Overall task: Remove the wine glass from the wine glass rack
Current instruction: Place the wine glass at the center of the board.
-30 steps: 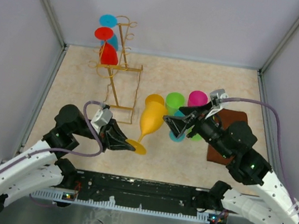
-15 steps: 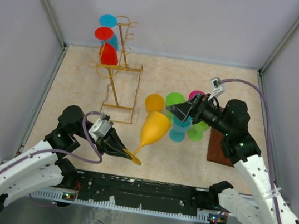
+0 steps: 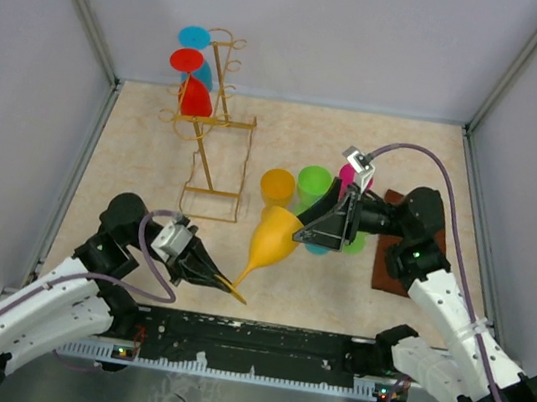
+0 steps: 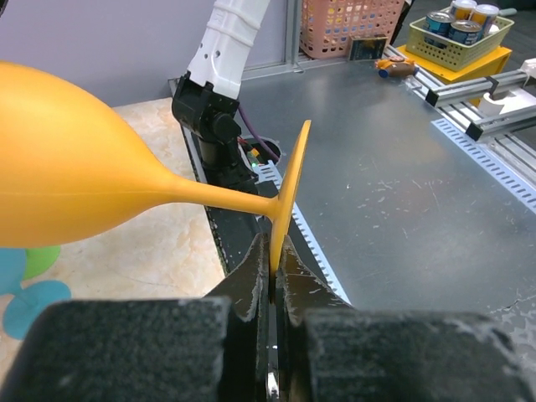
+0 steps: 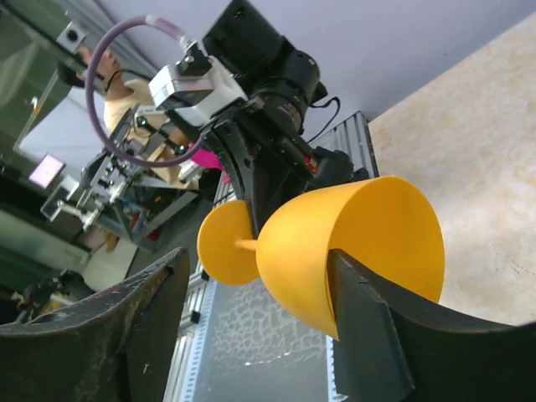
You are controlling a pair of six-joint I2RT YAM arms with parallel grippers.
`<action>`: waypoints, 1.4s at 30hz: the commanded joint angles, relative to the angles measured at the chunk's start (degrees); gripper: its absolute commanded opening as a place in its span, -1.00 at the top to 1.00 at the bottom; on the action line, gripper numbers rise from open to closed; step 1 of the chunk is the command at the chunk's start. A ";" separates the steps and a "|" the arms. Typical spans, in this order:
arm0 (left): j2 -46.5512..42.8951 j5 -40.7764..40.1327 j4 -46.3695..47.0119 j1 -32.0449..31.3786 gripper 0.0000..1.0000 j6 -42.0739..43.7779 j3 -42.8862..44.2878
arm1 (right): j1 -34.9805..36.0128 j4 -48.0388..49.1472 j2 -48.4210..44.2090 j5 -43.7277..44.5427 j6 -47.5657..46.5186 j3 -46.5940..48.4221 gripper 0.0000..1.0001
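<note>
An orange wine glass (image 3: 272, 242) hangs tilted over the table, bowl towards the right arm. My left gripper (image 3: 226, 284) is shut on the thin edge of its foot (image 4: 289, 180), and the stem runs away and rightward to the bowl (image 4: 67, 193). My right gripper (image 3: 310, 229) stands open at the bowl's rim (image 5: 352, 243). One finger (image 5: 368, 335) touches the bowl at its mouth, the other finger (image 5: 134, 327) stands well apart from it. The golden wire wine glass rack (image 3: 214, 122) stands at the back left with a red glass (image 3: 195, 97) and a blue glass (image 3: 197, 39) hanging on it.
Several upright glasses stand mid-table behind the right gripper: orange (image 3: 277, 184), green (image 3: 314, 181), pink (image 3: 353, 173). A brown mat (image 3: 395, 270) lies under the right arm. Grey walls close in the left, back and right sides.
My left gripper has drawn back towards the near edge, tilting the orange glass's bowl up to the right. The right gripper has turned and moved towards the near edge, to the bowl's rim.
</note>
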 commanded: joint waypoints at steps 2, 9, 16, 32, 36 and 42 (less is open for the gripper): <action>-1.81 0.59 -2.54 -0.32 1.00 3.10 0.28 | -0.20 12.00 -0.44 -7.39 5.36 -0.26 -0.19; -2.49 -0.13 -3.69 -0.32 1.00 5.26 0.46 | 1.09 13.45 -0.13 -8.93 6.54 -0.44 0.08; -1.88 -0.88 -5.10 -0.32 1.00 6.27 0.86 | 5.51 9.09 -0.11 -9.03 1.62 1.17 0.31; -3.69 -6.02 -15.59 -0.32 0.50 12.33 1.56 | 5.55 -11.64 -0.75 -1.14 -11.31 6.51 1.00; -4.15 -8.88 -16.66 -0.32 -0.02 12.59 2.47 | 5.52 -15.27 -1.22 0.68 -13.63 7.62 1.00; -9.39 -14.79 -16.87 -0.32 -0.79 14.04 2.74 | 5.52 -29.50 -1.80 6.64 -23.37 12.70 1.00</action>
